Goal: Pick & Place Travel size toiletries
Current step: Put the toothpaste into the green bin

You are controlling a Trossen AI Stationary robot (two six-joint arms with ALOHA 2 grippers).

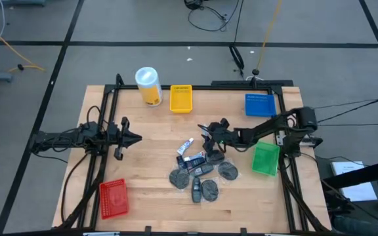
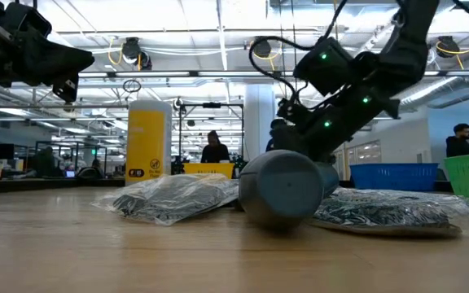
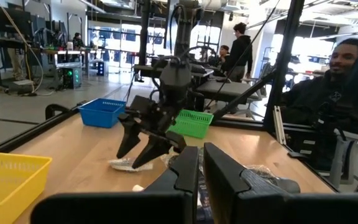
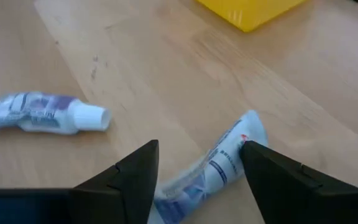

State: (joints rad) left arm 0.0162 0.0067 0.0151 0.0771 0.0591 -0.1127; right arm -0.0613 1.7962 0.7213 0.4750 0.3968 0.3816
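Pale wooden table (image 1: 156, 196) framed by dark rails, seen from above, with grey floor around it and an open office hall beyond in the level view. Near the middle lies a loose cluster of toiletries (image 1: 199, 174): dark grey round flat discs (image 1: 228, 172), small dark oblong packs (image 1: 195, 192), some in crinkled clear wrap, and slim white tubes with blue print. One tube (image 4: 42, 115), with a white cap, lies flat on the bare wood at the cluster's far edge; a second tube (image 4: 219, 158), its crimped end flattened, lies just beside it. The right gripper (image 1: 207, 139) reaches in from the right side over this far edge of the cluster, its two dark fingers (image 4: 120, 180) spread apart and straddling the second tube, which runs between them; whether either finger touches it cannot be told. The left gripper (image 1: 135, 138) hangs above the table's left part, well apart from the toiletries, its fingers (image 3: 185, 174) drawn together on nothing. Four small trays stand round the work area: yellow tray (image 1: 181, 98) and blue tray (image 1: 260, 105) along the far edge, green tray (image 1: 265, 159) at the right beside the right arm, red tray (image 1: 113, 198) at the near left. A tall yellow canister (image 1: 149, 86) with a white lid stands beside the yellow tray. People (image 3: 334, 93) sit and stand in the room beyond the table.
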